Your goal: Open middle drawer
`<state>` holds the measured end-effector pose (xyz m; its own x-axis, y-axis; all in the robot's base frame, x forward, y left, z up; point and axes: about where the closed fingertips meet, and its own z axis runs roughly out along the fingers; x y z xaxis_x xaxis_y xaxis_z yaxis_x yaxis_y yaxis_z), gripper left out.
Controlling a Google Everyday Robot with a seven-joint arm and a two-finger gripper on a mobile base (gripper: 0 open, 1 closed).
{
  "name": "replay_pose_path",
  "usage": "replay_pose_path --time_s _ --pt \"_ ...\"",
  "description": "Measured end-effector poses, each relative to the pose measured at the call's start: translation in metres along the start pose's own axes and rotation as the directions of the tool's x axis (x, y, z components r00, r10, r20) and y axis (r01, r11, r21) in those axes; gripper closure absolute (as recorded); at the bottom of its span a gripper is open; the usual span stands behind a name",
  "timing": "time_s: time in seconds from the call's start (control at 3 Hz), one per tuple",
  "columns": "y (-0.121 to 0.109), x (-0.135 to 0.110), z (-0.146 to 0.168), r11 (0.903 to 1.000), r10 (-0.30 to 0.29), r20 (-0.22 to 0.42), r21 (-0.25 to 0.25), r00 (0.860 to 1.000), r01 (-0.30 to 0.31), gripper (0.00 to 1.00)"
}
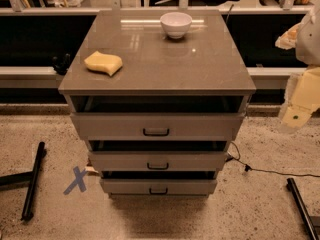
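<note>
The middle drawer (158,161) is the second of three in a grey-taupe cabinet (160,59). Its flat front has a small dark loop handle (158,166) at the centre, and a dark gap shows above it. The front sits about in line with the drawers above and below. My gripper (296,115), on a cream-coloured arm, is at the right edge of the view. It is higher than the cabinet top, well to the right of the drawers, and touches nothing.
A white bowl (176,24) and a yellow sponge (103,63) lie on the cabinet top. The top drawer (156,126) and bottom drawer (158,186) have similar handles. Black bars (33,181) lie on the floor at left and at right (301,207). A cable (260,171) runs right, and a blue tape X (76,180) marks the floor.
</note>
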<state>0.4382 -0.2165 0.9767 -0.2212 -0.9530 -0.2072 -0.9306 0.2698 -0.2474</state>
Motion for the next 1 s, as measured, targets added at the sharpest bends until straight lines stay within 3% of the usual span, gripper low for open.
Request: replay_pose_path --time_s 0.33,0.67,1.0 --pt "0.001 -0.001 0.003 1.0000 0.007 0.008 0.003 1.000 -0.007 0.00" --pt "0.013 0.007 0.039 0.9983 0.048 0.042 -0.034 0.998 -0.046 0.00" --pt "0.049 0.016 0.124 0.9815 0.128 0.119 -0.158 0.985 -0.109 0.00"
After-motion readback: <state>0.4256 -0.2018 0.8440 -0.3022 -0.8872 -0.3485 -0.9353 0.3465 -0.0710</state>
